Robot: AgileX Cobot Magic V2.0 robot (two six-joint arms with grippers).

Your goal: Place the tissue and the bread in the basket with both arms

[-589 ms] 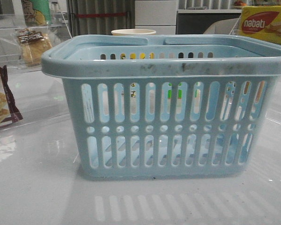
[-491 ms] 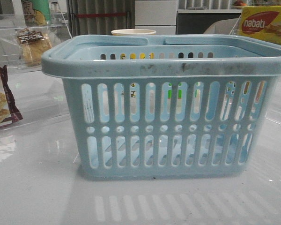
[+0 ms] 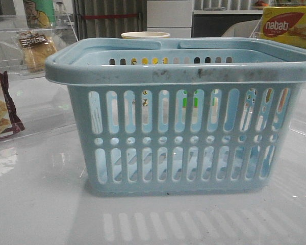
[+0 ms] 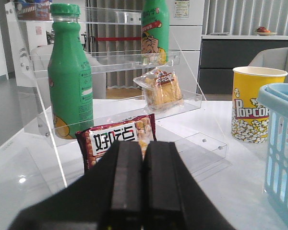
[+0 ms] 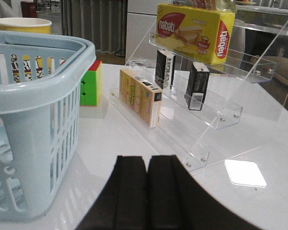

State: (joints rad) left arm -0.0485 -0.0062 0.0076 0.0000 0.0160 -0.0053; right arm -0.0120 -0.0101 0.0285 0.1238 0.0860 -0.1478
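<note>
Bread in its clear crinkled wrapper lies on an acrylic shelf straight ahead of the left pincer, beyond a maroon-edged snack packet; that pincer is pressed together and empty. Tilted shelves likely keep goods facing the arms. The right pincer is likewise closed on nothing, with the slotted, thick-rimmed blue plastic basket just beside it on the glossy white surface. Small dark packs stand ahead of it; which is the tissue I cannot tell.
</note>
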